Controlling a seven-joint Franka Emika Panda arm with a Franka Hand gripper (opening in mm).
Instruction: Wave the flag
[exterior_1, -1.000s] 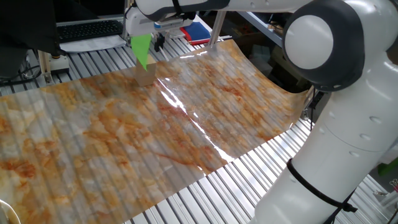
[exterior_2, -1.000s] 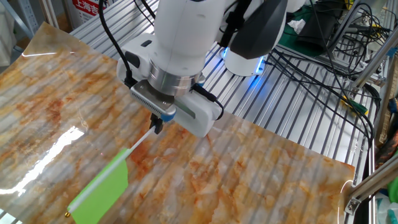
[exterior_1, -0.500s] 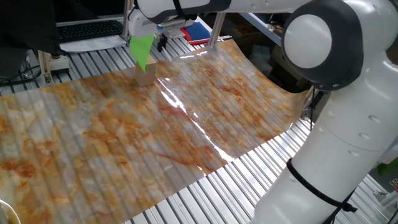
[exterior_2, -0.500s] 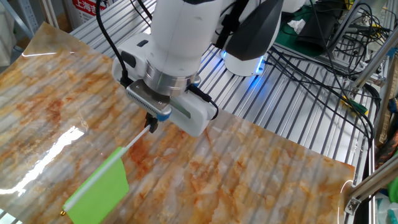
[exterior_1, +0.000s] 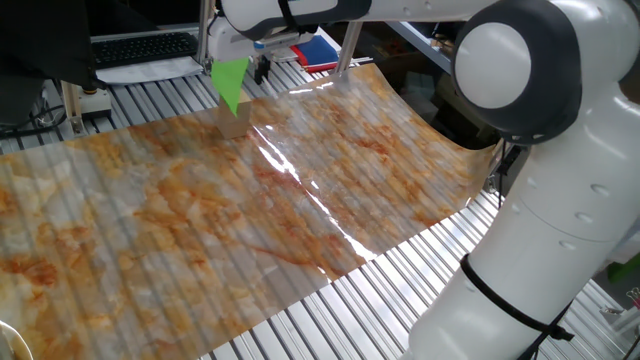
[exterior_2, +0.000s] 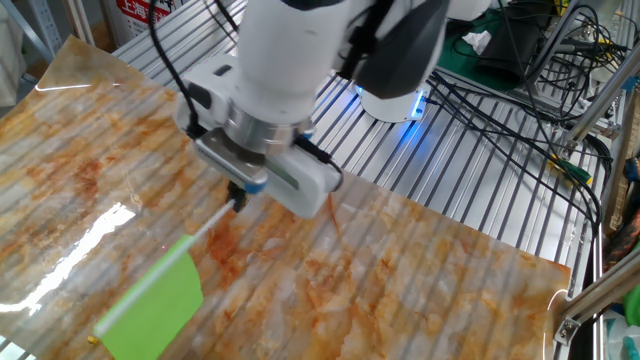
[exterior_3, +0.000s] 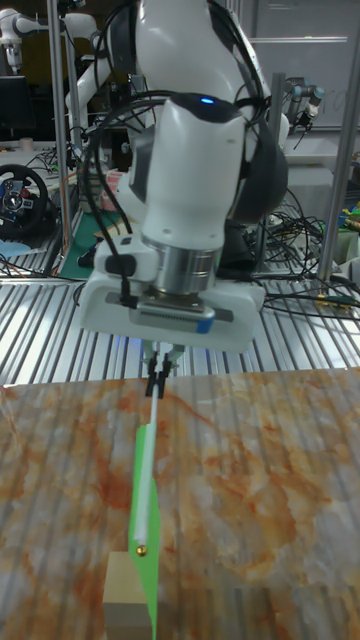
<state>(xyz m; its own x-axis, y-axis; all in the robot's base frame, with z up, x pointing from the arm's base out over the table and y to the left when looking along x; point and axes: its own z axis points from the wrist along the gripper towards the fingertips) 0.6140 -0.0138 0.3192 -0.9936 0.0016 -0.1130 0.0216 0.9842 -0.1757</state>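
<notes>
Two dark fingers of the gripper are pressed together on the top end of the thin white stick of the small bright green rectangular flag, which hangs down and away from the white Franka arm. In the tall fixed view the stick slants down from the gripper to a small brass-coloured tip, and the green flag shows nearly edge-on as a narrow strip beside it. Just below the flag's lower end sits a tan wooden block; whether flag and block touch cannot be told, since the flag overlaps the block's right edge in that view. In one fixed view the flag appears as a green patch directly above the same block, at the far left part of the bench. The block rests on a glossy sheet with an orange and grey marbled pattern that covers most of the bench of silver metal slats, the sheet's right end curling upward. Beyond the sheet lie a black keyboard and a blue and red item, while tangled black cables spread over the slats behind the arm's base.
</notes>
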